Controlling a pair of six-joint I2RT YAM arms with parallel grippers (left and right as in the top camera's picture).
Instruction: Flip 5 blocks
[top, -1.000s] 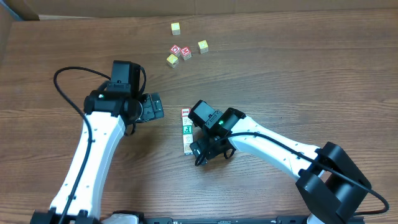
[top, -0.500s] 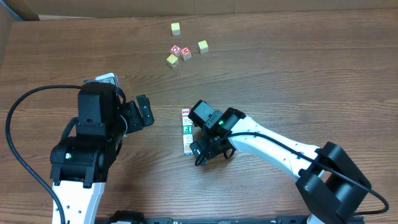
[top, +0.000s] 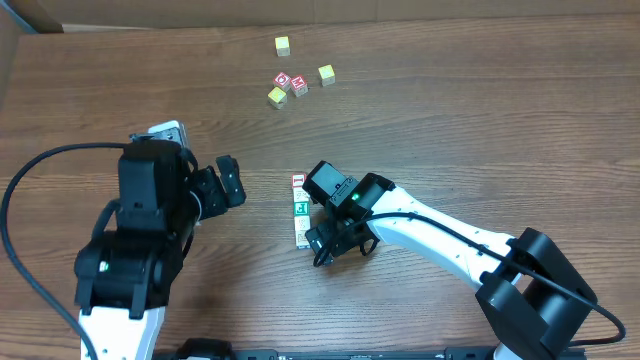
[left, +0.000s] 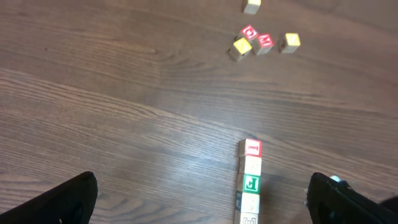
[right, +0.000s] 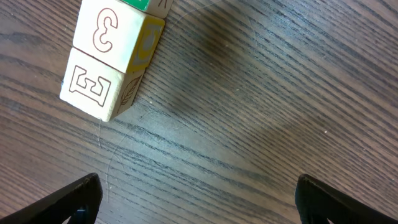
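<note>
First, far left: left arm, white shell and black joints, comes up from the near edge of the wooden table. Left gripper hangs over bare wood, jaws wide apart, nothing between them, well left of the row. Its wrist view agrees: dark fingertips at the two lower corners, mostly table grain in the gap.

Centre-left, far side: a loose scatter of three yellow cubes and two red cubes. The red pair sits close together. One yellow is just beside them on the left, one to their right, one alone farther back. All are well apart from both grippers.

Centre: the blocks, five in one straight line running away from the robot, touching end to end. From the far end: red print, whitish, green print, then two whitish with outline prints. The right wrist view shows the near two close up, an outlined 3 and, last in line, an outlined E.

Just right of the row's near end: right gripper, jaws spread wide and empty. In its wrist view the blocks lie up and left of the fingertips, apart from them and outside the gap.

Far right: right arm, reaching from its base at the near right corner across to the row.
</note>
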